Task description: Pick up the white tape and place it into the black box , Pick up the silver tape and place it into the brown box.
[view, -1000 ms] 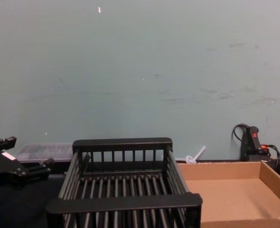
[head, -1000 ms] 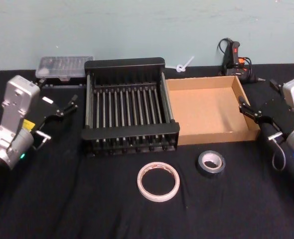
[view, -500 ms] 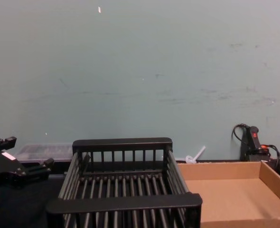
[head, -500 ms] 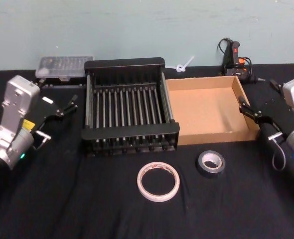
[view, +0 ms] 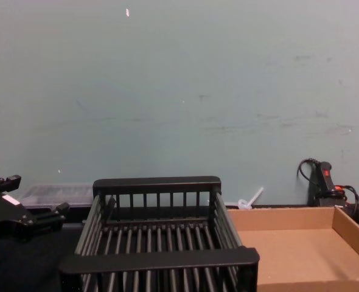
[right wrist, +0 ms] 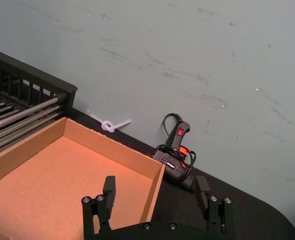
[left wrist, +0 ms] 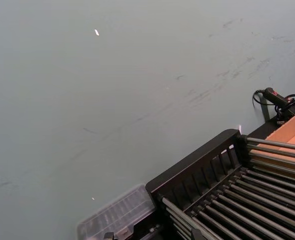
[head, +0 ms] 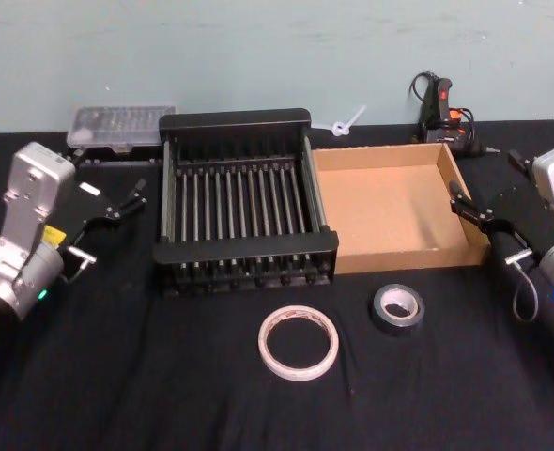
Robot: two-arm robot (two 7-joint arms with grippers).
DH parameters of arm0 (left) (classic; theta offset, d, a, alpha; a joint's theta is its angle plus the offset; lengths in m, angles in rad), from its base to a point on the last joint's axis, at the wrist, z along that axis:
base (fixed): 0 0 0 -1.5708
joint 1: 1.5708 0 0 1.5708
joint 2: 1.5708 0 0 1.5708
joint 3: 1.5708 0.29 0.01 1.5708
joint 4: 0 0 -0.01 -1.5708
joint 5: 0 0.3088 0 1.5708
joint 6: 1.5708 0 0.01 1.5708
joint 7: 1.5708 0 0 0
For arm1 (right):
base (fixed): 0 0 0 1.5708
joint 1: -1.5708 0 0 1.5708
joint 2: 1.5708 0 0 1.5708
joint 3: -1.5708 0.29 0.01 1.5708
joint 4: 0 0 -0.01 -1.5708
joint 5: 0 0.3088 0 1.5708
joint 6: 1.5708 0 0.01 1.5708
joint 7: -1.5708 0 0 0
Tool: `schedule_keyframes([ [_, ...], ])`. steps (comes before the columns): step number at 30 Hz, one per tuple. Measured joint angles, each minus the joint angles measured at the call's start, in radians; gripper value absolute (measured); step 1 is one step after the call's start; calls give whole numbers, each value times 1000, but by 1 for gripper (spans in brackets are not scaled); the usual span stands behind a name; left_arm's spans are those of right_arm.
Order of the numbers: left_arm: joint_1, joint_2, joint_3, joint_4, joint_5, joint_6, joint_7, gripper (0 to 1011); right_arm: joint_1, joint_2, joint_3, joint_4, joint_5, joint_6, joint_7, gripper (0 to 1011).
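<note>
Since nothing's been grabbed yet, my left claw (head: 117,195) and right claw (head: 484,218) both hang spread. The white tape (head: 299,342) lies flat near the counter's front edge, roughly midway between them, so either arm could reach it.

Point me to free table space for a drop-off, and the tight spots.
Bare cloth lies near the robot, left of the white tape and right of the silver tape. Crowded: the black box and brown box side by side, with clutter behind them by the wall.
</note>
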Motion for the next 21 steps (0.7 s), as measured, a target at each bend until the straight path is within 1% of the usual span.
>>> schedule_keyframes([
  [17, 0, 0, 0, 0, 0, 0, 0, 1001, 0, 0, 0, 0, 0, 0, 0, 1002],
  [21, 0, 0, 0, 0, 0, 0, 0, 1001, -7, -6, 14, -6, 2, -1, 13, 1002],
])
